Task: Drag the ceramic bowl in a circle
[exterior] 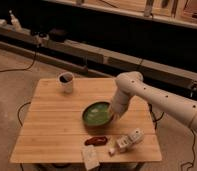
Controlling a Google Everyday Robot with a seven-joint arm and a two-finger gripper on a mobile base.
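Note:
The ceramic bowl [96, 114], wide and shallow with a glossy green inside and dark rim, sits right of centre on the wooden table [47, 135]. My gripper [112, 115] reaches down from the white arm at the bowl's right rim and is in contact with that edge. The small white cup [66, 82] with a dark inside stands at the table's back left, apart from the bowl.
A dark red object [97, 141] lies just in front of the bowl. A white packet [90, 157] and a white bottle-like item [127, 141] lie near the front edge. A shelf with cables runs behind the table.

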